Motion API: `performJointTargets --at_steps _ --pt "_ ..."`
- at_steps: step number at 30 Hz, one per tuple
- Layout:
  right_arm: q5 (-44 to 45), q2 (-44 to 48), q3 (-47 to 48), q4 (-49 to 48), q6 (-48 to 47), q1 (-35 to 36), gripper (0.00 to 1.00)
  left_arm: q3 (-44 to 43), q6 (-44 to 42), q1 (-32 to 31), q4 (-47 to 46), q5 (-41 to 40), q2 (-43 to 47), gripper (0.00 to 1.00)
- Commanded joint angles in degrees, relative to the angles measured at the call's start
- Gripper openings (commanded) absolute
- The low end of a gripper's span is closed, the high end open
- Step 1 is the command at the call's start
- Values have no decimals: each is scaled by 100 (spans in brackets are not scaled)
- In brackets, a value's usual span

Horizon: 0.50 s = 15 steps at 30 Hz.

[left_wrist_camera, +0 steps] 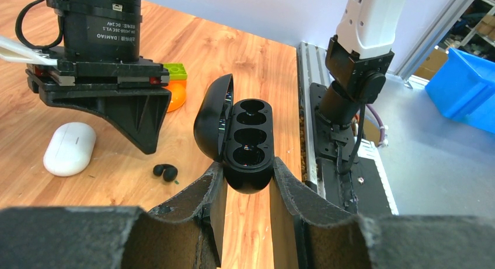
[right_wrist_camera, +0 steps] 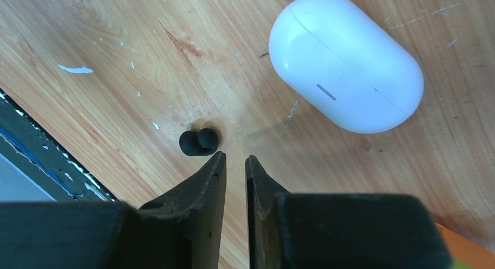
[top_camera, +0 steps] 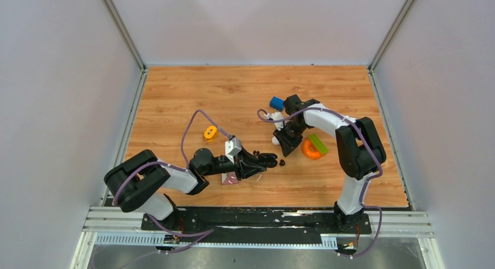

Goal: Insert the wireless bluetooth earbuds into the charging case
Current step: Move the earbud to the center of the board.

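Earbud (right_wrist_camera: 199, 142), black, lies on the wooden table (right_wrist_camera: 117, 47) at mid-frame in the right wrist view. It is just beyond one fingertip of the right gripper (right_wrist_camera: 235, 159) and outside its gap. We find those jaws standing a narrow slit apart with nothing between them. Black charging case (left_wrist_camera: 248, 135), lid hinged open and both wells empty, sits at the centre of the left wrist view, clamped in the left gripper (left_wrist_camera: 248, 173). A closed white pill-shaped case (right_wrist_camera: 345, 62) lies upper right, apart from the earbud. We can place two earbuds in the top view.
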<state>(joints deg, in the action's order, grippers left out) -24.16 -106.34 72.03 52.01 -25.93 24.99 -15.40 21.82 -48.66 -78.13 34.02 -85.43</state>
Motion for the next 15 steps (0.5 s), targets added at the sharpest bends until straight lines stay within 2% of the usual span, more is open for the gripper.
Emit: performJointTargets --at_steps 1,4,15 --pt "169 -82 -30 60 -86 24 19 -177 -15 28 -204 45 -33 0" --pt "425 -152 -63 -52 -87 70 19 -174 -2 24 -204 50 -26 0" --pt "461 -357 12 1 -266 676 18 -179 3 24 -191 56 2 0"
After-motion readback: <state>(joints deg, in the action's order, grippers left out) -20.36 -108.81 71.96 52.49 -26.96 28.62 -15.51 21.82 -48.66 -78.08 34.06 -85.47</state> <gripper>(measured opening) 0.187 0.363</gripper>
